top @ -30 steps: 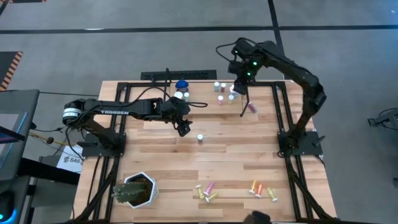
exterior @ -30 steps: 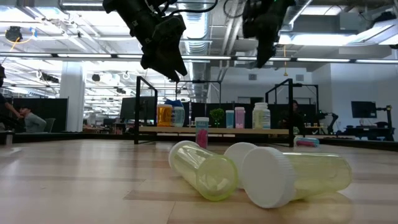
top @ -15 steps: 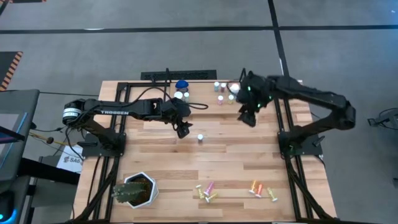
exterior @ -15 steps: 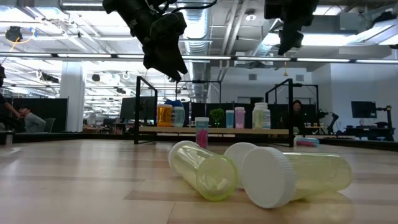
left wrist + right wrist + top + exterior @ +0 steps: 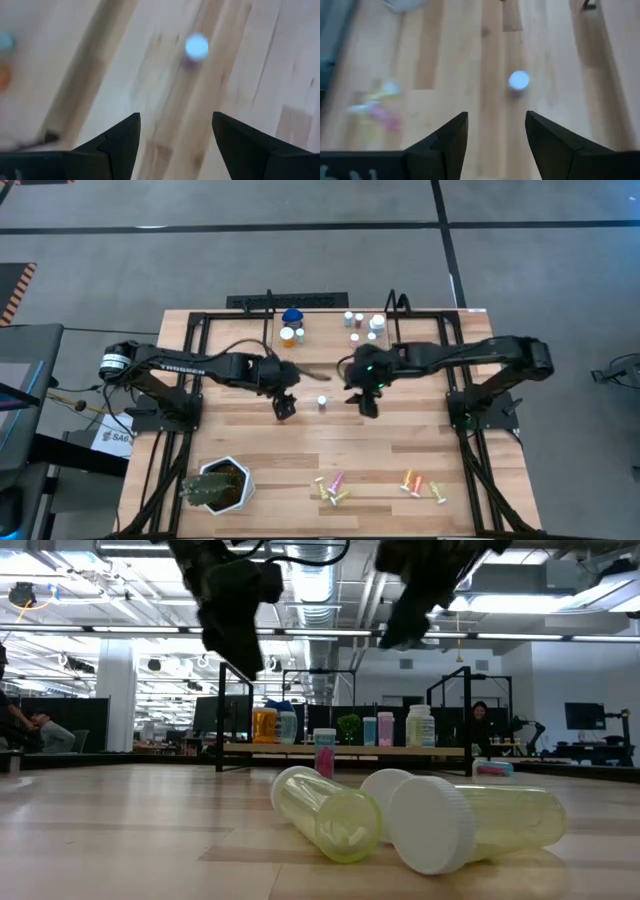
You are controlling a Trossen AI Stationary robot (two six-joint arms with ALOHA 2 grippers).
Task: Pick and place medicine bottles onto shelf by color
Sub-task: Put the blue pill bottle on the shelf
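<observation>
One upright bottle [image 5: 322, 401], two empty grippers [image 5: 285, 407]

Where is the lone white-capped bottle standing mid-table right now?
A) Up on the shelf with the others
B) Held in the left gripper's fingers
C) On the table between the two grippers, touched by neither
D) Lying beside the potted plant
C: the white-capped bottle stands free on the table, with the left gripper on one side, the right gripper on the other, and both sets of fingers empty.
</observation>
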